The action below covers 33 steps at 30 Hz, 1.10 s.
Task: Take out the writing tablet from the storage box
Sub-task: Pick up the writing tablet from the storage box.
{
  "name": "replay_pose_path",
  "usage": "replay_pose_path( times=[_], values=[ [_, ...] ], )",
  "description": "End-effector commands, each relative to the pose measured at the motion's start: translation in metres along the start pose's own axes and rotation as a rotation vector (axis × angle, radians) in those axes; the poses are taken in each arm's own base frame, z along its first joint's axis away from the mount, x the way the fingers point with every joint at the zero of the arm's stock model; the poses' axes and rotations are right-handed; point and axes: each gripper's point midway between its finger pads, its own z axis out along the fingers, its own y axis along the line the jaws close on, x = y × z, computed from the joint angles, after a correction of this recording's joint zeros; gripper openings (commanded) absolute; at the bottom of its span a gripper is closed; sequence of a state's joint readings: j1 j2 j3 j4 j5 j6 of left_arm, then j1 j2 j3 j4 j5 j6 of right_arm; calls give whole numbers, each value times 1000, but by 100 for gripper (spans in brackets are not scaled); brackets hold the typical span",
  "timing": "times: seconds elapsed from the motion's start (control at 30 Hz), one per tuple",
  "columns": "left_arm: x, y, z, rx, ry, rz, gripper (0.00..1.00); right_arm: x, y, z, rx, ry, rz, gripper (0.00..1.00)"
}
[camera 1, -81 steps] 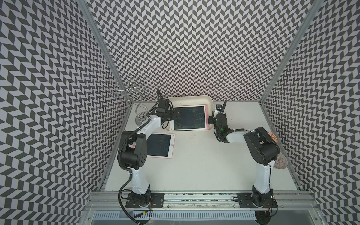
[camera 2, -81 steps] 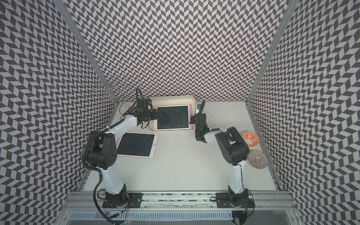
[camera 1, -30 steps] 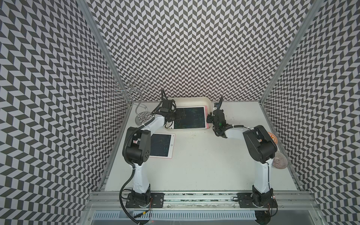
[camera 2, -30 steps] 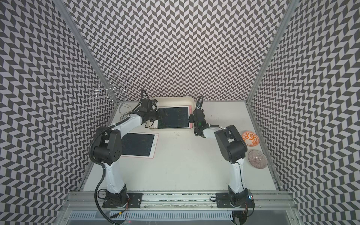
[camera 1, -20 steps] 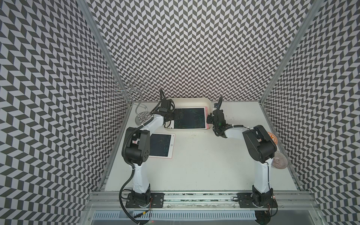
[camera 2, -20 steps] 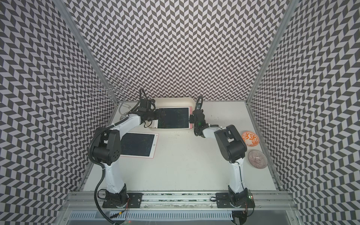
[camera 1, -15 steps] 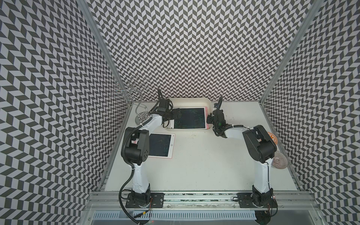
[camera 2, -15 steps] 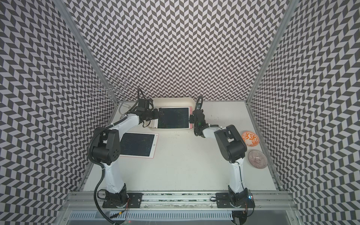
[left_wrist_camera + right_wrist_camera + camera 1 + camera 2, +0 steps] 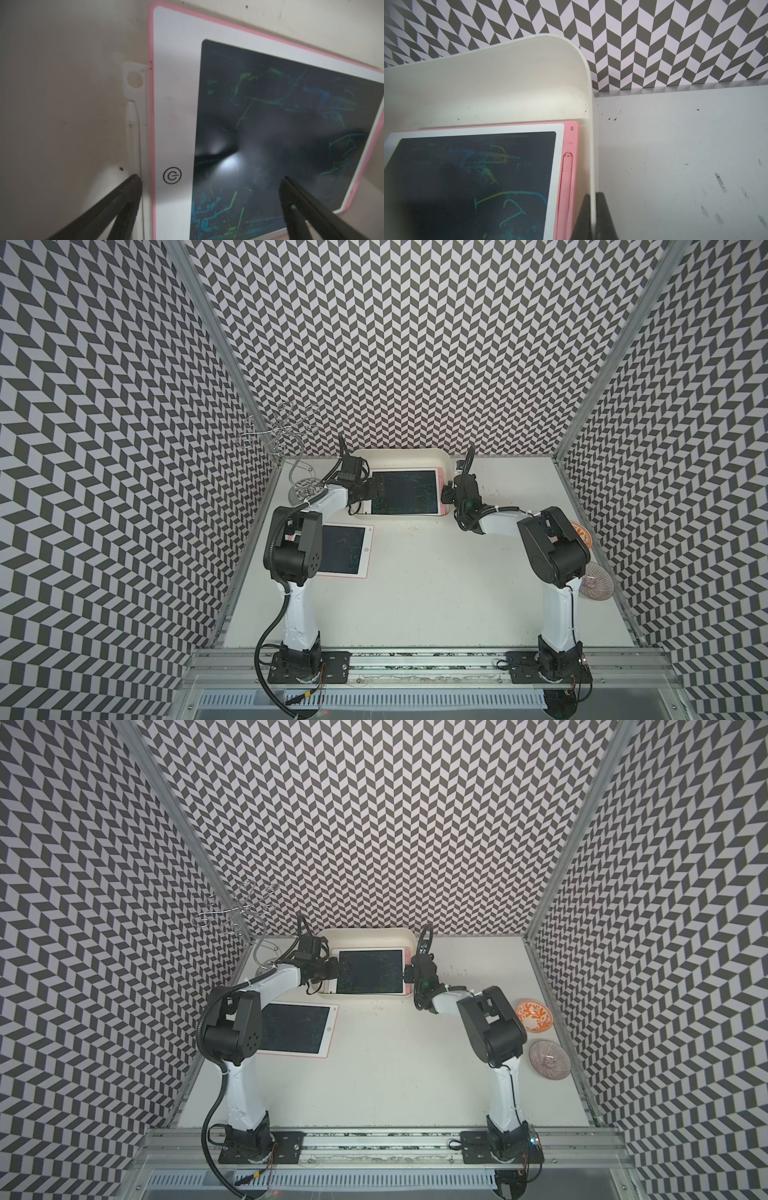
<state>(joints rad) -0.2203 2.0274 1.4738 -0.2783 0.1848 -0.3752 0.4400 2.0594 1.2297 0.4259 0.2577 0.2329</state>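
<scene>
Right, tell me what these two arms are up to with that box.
The right gripper is shut on the side wall of the storage box, apparently steadying it. The left gripper hangs open over one end of the writing tablet lying in the box, one finger past its edge, the other above the screen; it grips nothing yet. Another tablet lies on the table beside the left arm.

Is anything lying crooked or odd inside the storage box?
Nothing looks crooked. The writing tablet lies roughly square in the storage box.
</scene>
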Motion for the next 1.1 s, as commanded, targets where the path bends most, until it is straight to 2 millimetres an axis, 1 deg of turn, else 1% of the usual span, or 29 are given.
replay_pose_path(
  times=[0.0, 0.2, 0.37, 0.5, 0.67, 0.77, 0.8, 1.07],
  values=[
    [-6, -3, 1, 5, -13, 11, 99, -67, 17, -7, -67, -219, 78, 0],
    [-1, -11, 6, 45, 4, 2, 99, -65, 18, -6, -74, -213, 78, 0],
    [3, -30, 7, 107, 15, 14, 99, -64, 19, -4, -81, -207, 81, 0],
    [0, -43, 5, 148, 19, 0, 99, -66, 19, -5, -79, -206, 83, 0],
    [-9, -58, -5, 207, 11, 22, 99, -64, 22, -4, -93, -198, 82, 0],
    [-15, -69, -14, 257, 3, 33, 99, -65, 23, -3, -99, -194, 84, 0],
    [-16, -74, -18, 280, -1, 60, 99, -64, 24, -3, -100, -191, 83, 0],
    [-18, -97, -38, 408, 4, 99, 99, -64, 25, -2, -108, -187, 85, 0]
  ],
)
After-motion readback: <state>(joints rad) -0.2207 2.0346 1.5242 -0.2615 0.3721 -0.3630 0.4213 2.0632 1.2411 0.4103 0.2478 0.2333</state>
